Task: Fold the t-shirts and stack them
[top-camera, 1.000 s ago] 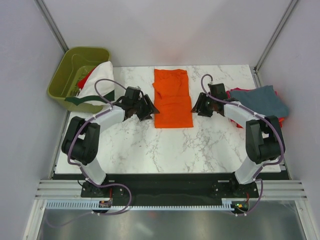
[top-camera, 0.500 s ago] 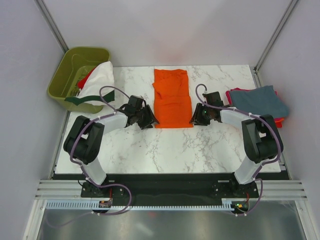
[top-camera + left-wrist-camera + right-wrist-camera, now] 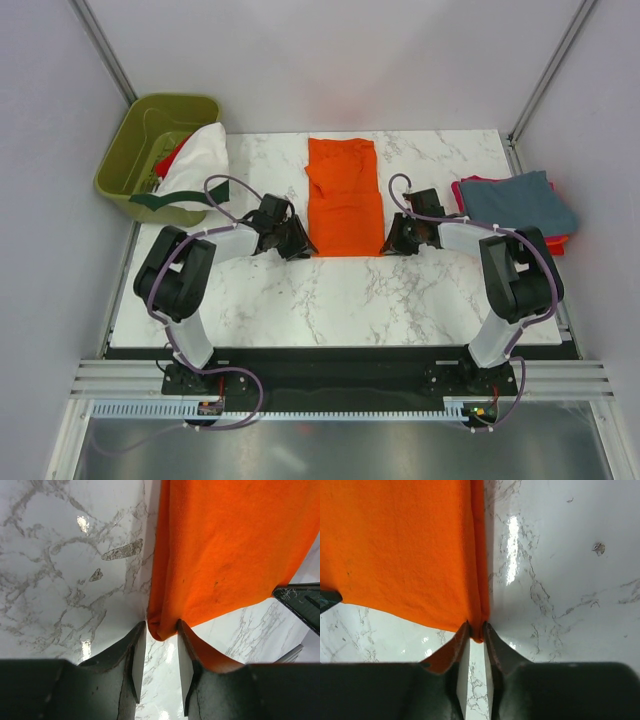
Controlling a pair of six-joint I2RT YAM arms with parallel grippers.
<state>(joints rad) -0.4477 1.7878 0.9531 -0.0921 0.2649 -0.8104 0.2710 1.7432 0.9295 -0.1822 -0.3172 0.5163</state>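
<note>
1. The orange t-shirt lies flat on the bench as a long folded strip; it sits mid-bench and runs toward 12 o'clock.
2. The left hand is at the strip's 7 o'clock corner; its fingers stand part-way apart either side of that corner, and the cloth nearly fills the gap; whether they press it yet I cannot tell.
3. The right hand is at the 5 o'clock corner; its fingers are drawn close together and pinch the folded edge between them.
4. At 3 o'clock from the strip, at the bench's edge, a slate blue-grey t-shirt lies on top of a red one; only the red one's rim shows.
5. At 10 o'clock, off the bench's corner, stands an olive-green bin; a white t-shirt with dark green trim hangs over its near wall, and some red cloth shows inside.
</note>
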